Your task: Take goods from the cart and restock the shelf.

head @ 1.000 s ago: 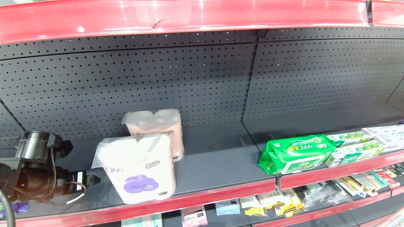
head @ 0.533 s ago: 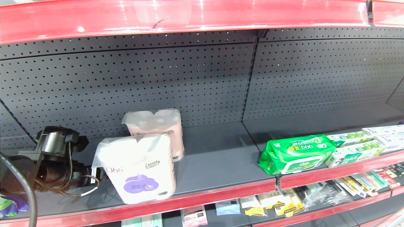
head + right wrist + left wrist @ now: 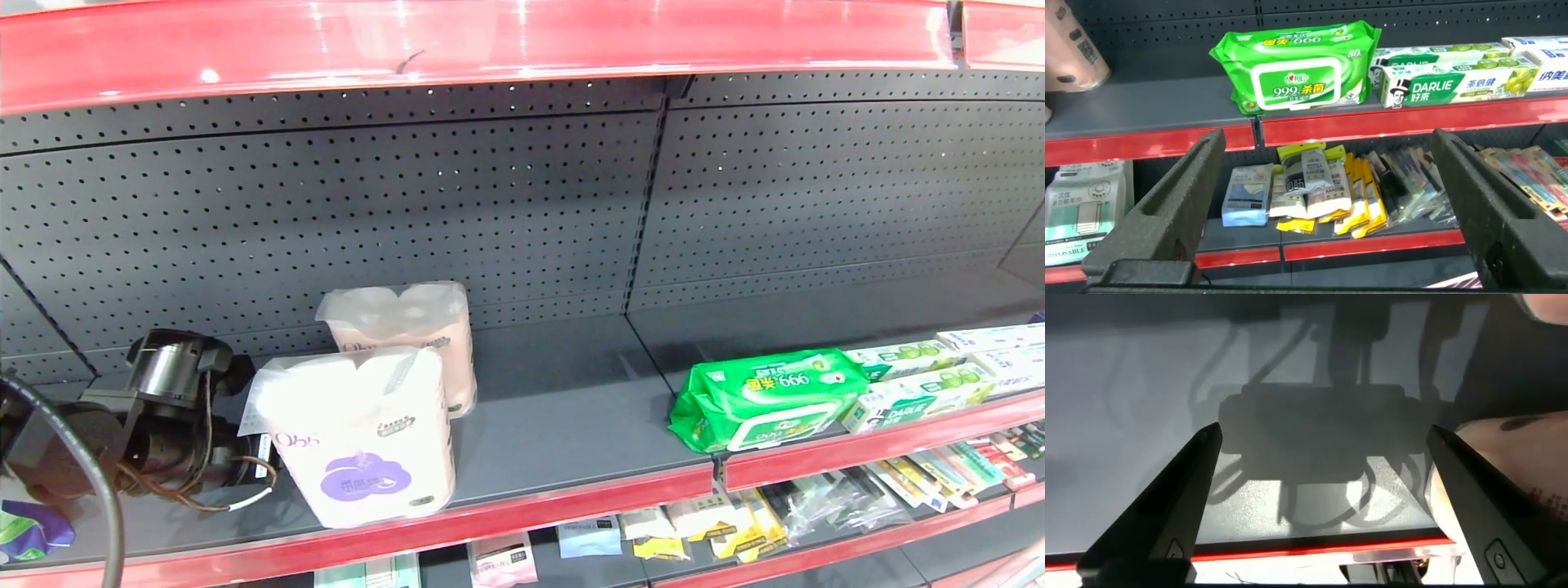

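Note:
Two packs of paper rolls stand on the grey shelf: a white one with a purple label at the front and a pinkish one behind it. My left gripper lies low on the shelf, close against the white pack's left side, its tips partly hidden by the pack. In the left wrist view the left gripper is open over bare shelf, with the pack just outside one finger. My right gripper is open and holds nothing, in front of the shelf's red edges.
A green wipes pack and toothpaste boxes lie at the shelf's right. Free shelf room lies between the roll packs and the wipes. Small packets fill the shelf below. A purple and green wrapper shows at the far left.
My left arm has slid to the right along the shelf, bringing its gripper up beside the white pack. The packs and other goods have not moved.

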`<state>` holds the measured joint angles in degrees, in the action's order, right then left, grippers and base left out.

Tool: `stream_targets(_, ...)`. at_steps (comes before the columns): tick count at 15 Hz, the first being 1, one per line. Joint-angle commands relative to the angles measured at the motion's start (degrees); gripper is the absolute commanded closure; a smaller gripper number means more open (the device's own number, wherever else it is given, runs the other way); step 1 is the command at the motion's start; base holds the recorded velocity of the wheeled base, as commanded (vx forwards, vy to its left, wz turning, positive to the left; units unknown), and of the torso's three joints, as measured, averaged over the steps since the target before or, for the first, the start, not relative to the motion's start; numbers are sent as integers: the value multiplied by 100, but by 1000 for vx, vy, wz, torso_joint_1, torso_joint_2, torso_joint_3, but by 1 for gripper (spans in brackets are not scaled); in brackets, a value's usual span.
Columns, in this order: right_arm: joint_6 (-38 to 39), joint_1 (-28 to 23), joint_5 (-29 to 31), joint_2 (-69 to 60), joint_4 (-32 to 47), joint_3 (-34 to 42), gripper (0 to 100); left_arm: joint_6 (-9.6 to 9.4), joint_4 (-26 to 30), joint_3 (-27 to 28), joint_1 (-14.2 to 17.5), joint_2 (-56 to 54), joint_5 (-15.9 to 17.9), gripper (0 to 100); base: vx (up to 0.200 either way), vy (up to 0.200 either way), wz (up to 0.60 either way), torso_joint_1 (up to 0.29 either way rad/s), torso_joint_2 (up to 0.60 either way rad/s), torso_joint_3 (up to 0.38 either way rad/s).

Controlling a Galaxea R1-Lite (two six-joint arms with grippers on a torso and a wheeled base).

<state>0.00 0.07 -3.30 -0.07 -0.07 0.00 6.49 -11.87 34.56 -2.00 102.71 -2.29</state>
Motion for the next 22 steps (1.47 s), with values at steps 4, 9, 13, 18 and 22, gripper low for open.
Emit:
stream_targets(4,0,1,-4,7,-1,0,0,2,1,24,-116,4,1,0,0,0,0,0,0,0)
stream_targets(9,0,1,-4,7,-1,0,0,2,1,95,-240,30,1,0,0,0,0,0,0,0)
stream_targets(13,0,1,-4,7,-1,0,0,2,1,104,-301,30,1,0,0,0,0,0,0,0)
stream_targets(18,0,1,-4,7,-1,0,0,2,1,104,-363,48,1,0,0,0,0,0,0,0)
stream_targets(22,0,1,-4,7,-1,0,0,2,1,112,-380,57,1,0,0,0,0,0,0,0)
